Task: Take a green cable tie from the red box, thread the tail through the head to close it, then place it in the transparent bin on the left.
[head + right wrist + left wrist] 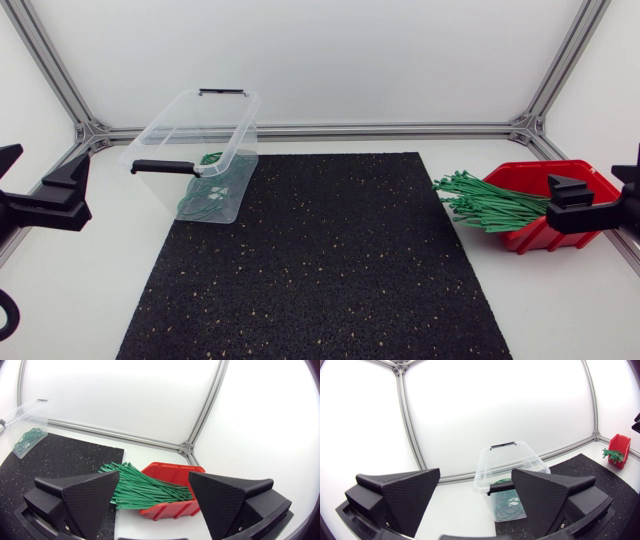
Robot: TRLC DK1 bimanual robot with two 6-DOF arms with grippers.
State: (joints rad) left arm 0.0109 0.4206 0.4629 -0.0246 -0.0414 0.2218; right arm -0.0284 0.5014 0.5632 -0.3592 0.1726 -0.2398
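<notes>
Inside the red plastic box [575,178] at the right, thin green cable ties [490,203] lie bundled, heads fanning over its rim toward the speckled black mat [320,270]. Looped ties [205,202] rest in the transparent bin [165,135]. The 2 pincers, left gripper [476,480] and right gripper [154,480], stand open and empty.

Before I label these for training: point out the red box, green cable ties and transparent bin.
red box [530,238], head view, front wall
green cable ties [150,487], right wrist view, bundle middle
transparent bin [165,167], head view, near handle
</notes>
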